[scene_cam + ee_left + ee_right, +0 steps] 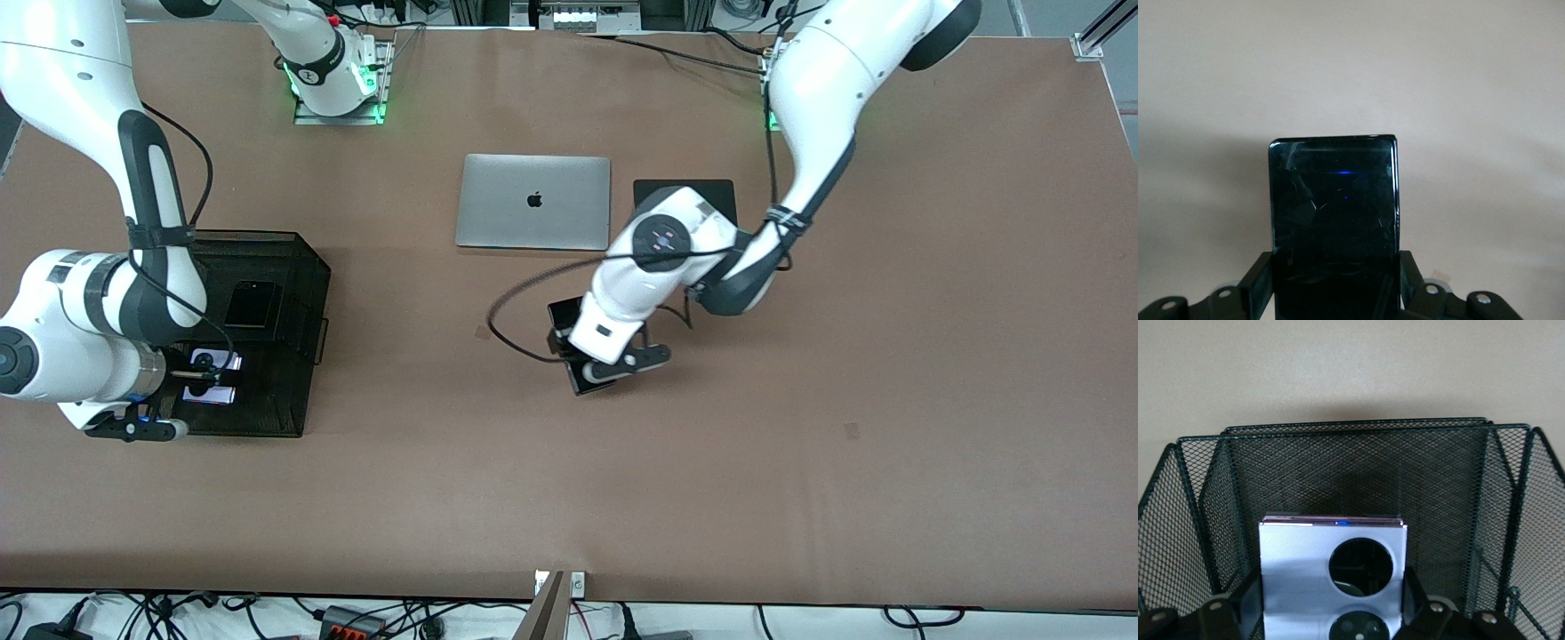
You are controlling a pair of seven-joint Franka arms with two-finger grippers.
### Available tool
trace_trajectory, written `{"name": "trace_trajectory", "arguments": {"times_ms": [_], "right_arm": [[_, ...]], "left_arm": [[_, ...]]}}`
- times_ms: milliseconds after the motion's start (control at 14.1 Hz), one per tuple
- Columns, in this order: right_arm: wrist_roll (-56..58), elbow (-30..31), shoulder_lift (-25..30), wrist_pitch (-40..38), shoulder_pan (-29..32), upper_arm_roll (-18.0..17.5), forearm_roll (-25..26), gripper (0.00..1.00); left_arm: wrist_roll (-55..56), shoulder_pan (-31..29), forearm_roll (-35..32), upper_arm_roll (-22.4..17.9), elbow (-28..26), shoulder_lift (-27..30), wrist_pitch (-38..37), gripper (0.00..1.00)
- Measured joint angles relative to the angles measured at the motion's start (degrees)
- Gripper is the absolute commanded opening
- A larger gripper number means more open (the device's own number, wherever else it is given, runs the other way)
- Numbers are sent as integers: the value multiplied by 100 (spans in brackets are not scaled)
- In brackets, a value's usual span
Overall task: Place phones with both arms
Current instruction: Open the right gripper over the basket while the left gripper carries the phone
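Roughly a third done: small squarish black phone (250,304) already lying in the mesh tray (307,267), lilac-white phone (1333,580) clamped in the right gripper (1333,613) inside that tray, long black phone (1333,220) clamped in the left gripper (1336,293), well apart from the tray toward the left arm's end.

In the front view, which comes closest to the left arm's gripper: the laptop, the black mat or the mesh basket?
From the left gripper, shut on the slim black phone:
1. Black mat, beside the laptop.
2. Laptop; nearly level with the mat, hard to separate.
3. Mesh basket, at the right arm's end.
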State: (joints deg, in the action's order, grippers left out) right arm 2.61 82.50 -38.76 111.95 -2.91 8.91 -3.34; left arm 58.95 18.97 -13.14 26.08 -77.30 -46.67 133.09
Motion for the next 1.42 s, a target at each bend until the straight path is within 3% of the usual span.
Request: {"name": "trace_trajectory", "arguments": {"times_ms": [356, 427, 498, 569, 783, 1138, 1280, 1423], "right_arm": [[0, 26, -163, 33, 1, -3, 0, 34], [0, 36, -179, 57, 1, -3, 0, 38], [0, 37, -191, 83, 0, -4, 0, 58], [0, 38, -200, 119, 0, -6, -1, 100], [-6, 41, -208, 158, -1, -11, -1, 100], [-2, -30, -50, 164, -2, -11, -1, 100], [1, -48, 155, 141, -5, -11, -1, 100], [6, -56, 396, 44, -20, -27, -1, 100]], "left_arm": [[-79, 748, -502, -316, 59, -266, 625, 48], [-126, 825, -613, -391, 79, -349, 778, 48], [-174, 872, -707, -438, 105, -439, 896, 48], [-213, 913, -749, -458, 161, -540, 996, 48], [-236, 1255, -808, -714, 411, -811, 1061, 55], [-235, 1707, -810, -1156, 538, -1089, 1068, 55], [-236, 1815, -810, -1276, 558, -1120, 1070, 95], [-236, 1882, -810, -1364, 583, -1129, 1103, 100]]}}
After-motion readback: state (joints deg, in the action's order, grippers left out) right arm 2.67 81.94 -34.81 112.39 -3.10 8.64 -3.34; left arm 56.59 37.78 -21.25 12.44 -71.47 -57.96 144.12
